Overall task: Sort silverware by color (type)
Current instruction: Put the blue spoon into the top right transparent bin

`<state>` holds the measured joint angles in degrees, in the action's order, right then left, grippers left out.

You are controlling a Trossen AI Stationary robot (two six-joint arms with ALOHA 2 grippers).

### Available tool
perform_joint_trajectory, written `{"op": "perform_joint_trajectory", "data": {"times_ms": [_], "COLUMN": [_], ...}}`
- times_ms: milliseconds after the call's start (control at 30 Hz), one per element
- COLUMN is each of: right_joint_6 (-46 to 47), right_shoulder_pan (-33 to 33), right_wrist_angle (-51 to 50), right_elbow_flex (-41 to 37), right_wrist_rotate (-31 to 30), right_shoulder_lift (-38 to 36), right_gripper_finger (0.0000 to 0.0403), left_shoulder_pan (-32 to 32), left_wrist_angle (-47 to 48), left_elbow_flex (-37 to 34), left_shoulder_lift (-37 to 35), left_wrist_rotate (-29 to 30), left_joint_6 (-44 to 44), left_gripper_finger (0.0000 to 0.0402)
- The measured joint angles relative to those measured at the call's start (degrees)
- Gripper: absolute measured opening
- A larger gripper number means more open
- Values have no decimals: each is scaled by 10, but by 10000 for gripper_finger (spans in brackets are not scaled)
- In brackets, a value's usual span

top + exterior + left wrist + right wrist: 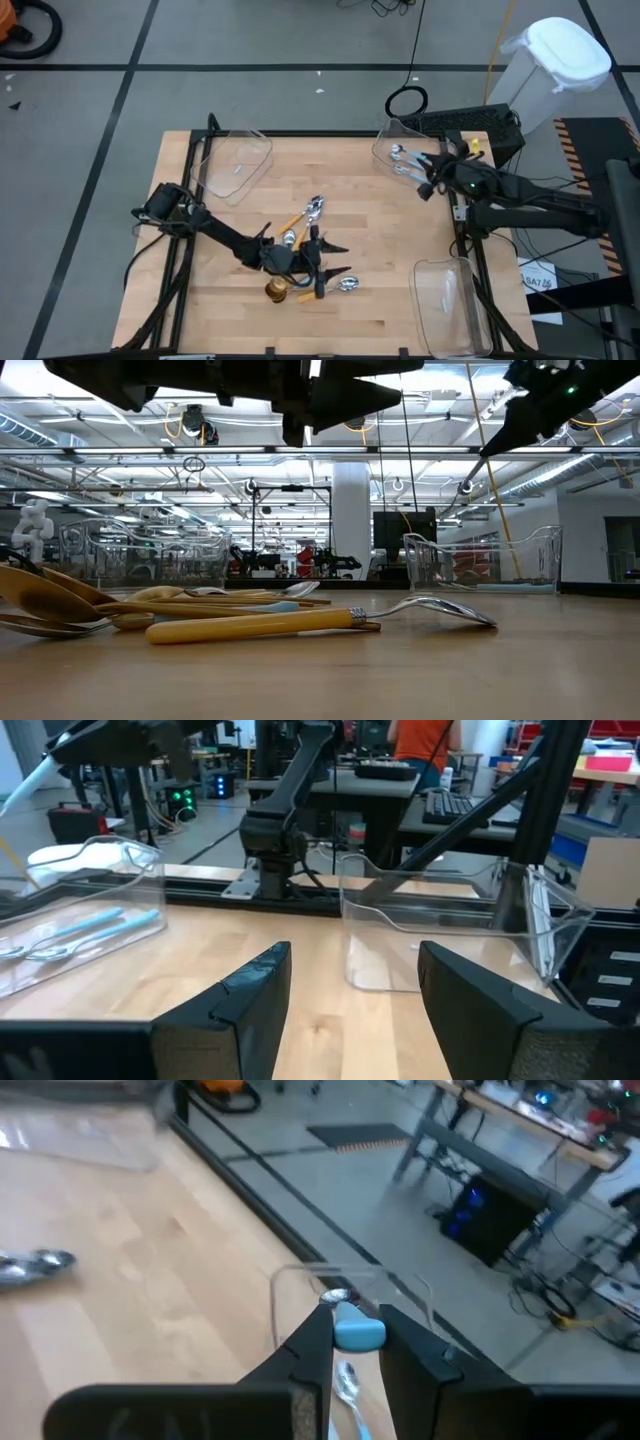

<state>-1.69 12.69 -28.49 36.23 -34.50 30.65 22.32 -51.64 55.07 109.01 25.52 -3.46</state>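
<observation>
Right gripper [355, 1342]: jaws clamping a blue-handled spoon [357, 1330], hanging over the far right bin [400, 152] holding blue spoons. Left gripper [338, 260]: jaws apart, hovering above the spoon pile [305, 222] lying mid-worktop [380, 240].

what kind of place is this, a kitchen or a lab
Most likely a robotics lab or workshop, not a kitchen: metal racks and more machines behind the wooden table, a desk with a keyboard, cables on the floor.

Wooden table [380, 250], 3 clear bins [238, 163], loose spoons [312, 212]
</observation>
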Motion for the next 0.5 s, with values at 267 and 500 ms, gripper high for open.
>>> {"op": "perform_joint_trajectory", "data": {"times_ms": [267, 500], "right_joint_6": [-44, -66], "right_shoulder_pan": [122, 219], "right_wrist_angle": [33, 38], "right_elbow_flex": [0, 0], "right_wrist_rotate": [122, 248], "right_shoulder_lift": [37, 74], "right_gripper_finger": [55, 55], "left_shoulder_pan": [20, 28], "left_wrist_angle": [4, 8], "left_elbow_flex": [0, 0], "left_shoulder_lift": [0, -1], "left_wrist_rotate": [0, 0], "left_joint_6": [0, 0], "left_gripper_finger": [218, 218]}}
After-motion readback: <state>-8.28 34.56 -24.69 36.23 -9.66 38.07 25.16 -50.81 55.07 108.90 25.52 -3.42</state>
